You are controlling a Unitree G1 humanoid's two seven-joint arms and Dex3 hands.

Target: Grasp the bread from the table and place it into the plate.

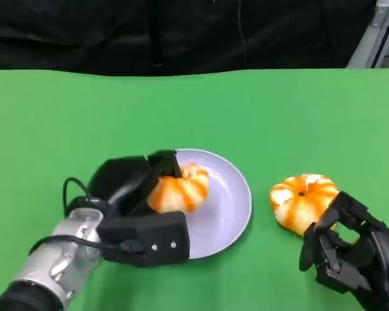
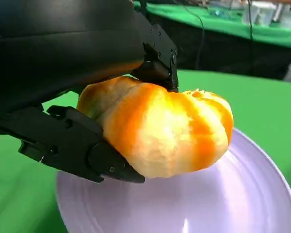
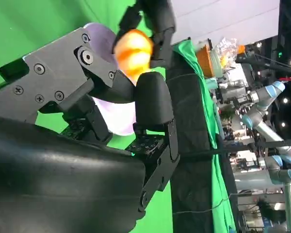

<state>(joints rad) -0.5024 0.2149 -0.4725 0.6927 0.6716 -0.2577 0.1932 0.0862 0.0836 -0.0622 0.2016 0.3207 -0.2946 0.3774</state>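
My left hand (image 1: 135, 194) grips an orange-and-white striped bread (image 1: 179, 188) over the left part of the lilac plate (image 1: 230, 210). In the left wrist view its black fingers (image 2: 82, 145) clasp the bread (image 2: 169, 131) from both sides, just above the plate's surface (image 2: 242, 199). A second striped bread (image 1: 303, 199) lies on the green table right of the plate. My right hand (image 1: 351, 253) sits just in front of that bread with its fingers closed and nothing in them. The right wrist view looks past its own fingers (image 3: 87, 82) to the held bread (image 3: 133, 48).
The green table (image 1: 194, 110) stretches bare behind the plate up to a black backdrop. A metal frame (image 1: 376, 32) stands at the far right corner. The right wrist view shows other arms and clutter beyond the table's edge.
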